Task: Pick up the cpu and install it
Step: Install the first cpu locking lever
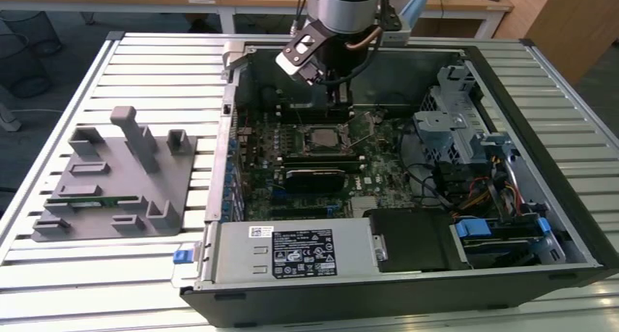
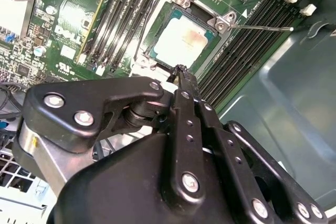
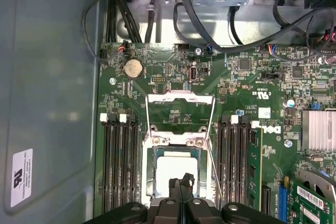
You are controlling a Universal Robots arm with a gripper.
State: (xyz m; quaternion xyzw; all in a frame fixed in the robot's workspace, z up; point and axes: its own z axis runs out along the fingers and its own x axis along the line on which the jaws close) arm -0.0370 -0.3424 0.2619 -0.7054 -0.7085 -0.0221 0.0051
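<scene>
The cpu [image 2: 181, 43] is a silver square chip lying flat in the motherboard socket [image 2: 157, 22]. In the first wrist view the cpu [image 3: 176, 167] sits just past my fingertips, and the socket's metal load plate [image 3: 179, 109] is folded open beyond it. From the exterior view the cpu [image 1: 320, 138] is in the middle of the board inside the open computer case [image 1: 541, 223]. My gripper [image 2: 181, 72] hangs just above one edge of the chip, apart from it. Its fingers are pressed together and hold nothing; the gripper [image 3: 181, 183] [image 1: 338, 109] looks the same in the other two views.
Black memory slots [image 3: 122, 166] flank the socket on both sides, and a thin socket lever [image 2: 262, 27] sticks out sideways. A grey fixture tray [image 1: 111, 180] with a green memory stick [image 1: 92, 200] lies at the exterior view's left. The power supply [image 1: 290, 252] and drive cage [image 1: 459, 129] line the case.
</scene>
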